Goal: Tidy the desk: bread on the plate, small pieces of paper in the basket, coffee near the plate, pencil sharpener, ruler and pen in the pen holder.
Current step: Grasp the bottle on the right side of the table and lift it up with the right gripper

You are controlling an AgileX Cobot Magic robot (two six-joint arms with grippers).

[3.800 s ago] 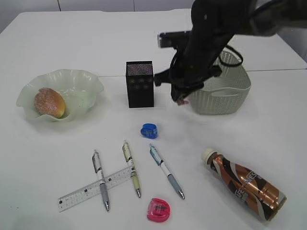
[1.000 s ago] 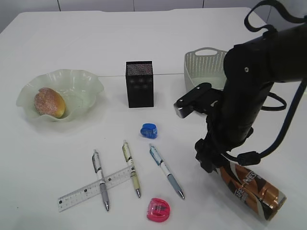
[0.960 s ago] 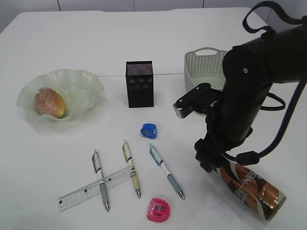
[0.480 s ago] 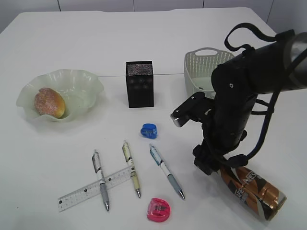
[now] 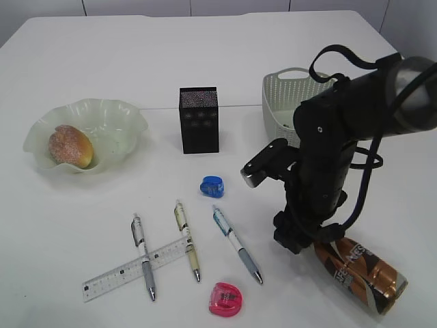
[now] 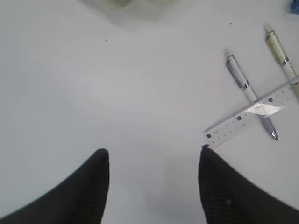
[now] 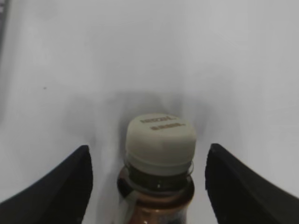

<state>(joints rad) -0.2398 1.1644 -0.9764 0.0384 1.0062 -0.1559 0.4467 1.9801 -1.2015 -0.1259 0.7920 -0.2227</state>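
The coffee bottle lies on its side at the front right. My right gripper stands open with its jaws on either side of the white cap and neck, not touching them; the exterior view shows the right gripper low over the bottle's neck. The bread sits in the plate. The ruler lies under a grey pen. My left gripper is open over bare table, beside the ruler's end. The small pieces of paper are out of view.
The pen holder stands mid-table, with the basket behind my right arm. Two more pens, a blue pencil sharpener and a pink pencil sharpener lie in front.
My right arm has come from the basket down to the coffee bottle, and in the last second has settled lower and slightly left over its neck. The left gripper has not moved.
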